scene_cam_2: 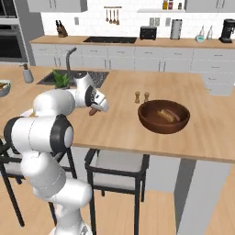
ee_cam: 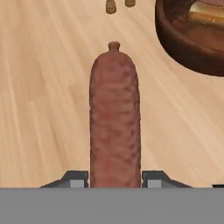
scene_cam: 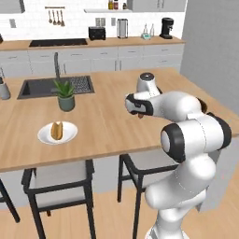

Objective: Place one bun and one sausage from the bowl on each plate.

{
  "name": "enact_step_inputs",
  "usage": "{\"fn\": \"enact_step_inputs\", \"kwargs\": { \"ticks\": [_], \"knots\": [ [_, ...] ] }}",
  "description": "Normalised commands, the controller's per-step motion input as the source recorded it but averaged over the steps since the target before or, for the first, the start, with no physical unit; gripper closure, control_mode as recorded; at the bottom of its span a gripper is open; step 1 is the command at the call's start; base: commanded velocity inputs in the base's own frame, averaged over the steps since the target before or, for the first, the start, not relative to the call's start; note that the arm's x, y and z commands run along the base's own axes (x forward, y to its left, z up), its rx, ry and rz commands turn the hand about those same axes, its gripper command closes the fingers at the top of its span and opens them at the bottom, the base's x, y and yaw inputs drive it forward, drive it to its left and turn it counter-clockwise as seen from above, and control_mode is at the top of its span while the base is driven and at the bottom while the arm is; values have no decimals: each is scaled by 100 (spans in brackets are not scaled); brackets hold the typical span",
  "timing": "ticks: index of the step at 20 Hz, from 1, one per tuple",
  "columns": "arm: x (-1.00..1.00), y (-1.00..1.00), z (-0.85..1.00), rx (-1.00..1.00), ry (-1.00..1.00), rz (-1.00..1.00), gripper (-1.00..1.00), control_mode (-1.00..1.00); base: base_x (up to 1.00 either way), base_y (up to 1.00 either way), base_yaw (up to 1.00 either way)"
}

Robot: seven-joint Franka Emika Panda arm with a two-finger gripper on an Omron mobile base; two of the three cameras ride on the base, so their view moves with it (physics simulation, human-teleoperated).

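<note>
The sausage (ee_cam: 115, 118) is pinched between the gripper's (ee_cam: 115, 178) tips, carried over the counter (scene_cam: 107, 126) away from the bowl (scene_cam_2: 164, 116). Next move, likely: swing left and lay it beside the bun (scene_cam: 57, 130) on the plate (scene_cam: 44, 136).

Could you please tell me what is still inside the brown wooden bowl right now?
In the bowl lie one bun and one sausage side by side. The near wall hides part of the floor.
</note>
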Motion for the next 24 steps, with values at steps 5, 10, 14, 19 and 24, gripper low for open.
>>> {"fn": "enact_step_inputs", "kwargs": {
  "ticks": [5,10,14,19,24],
  "knots": [
    [0,0,0,0,0,0,100,100,-3,100,7],
    [0,0,0,0,0,0,100,100,10,89,7],
    [0,0,0,0,0,0,100,100,47,47,5],
    [0,0,0,0,0,0,100,100,71,0,5],
    [8,-25,-6,3,18,14,100,-100,8,0,1]
  ]
}}
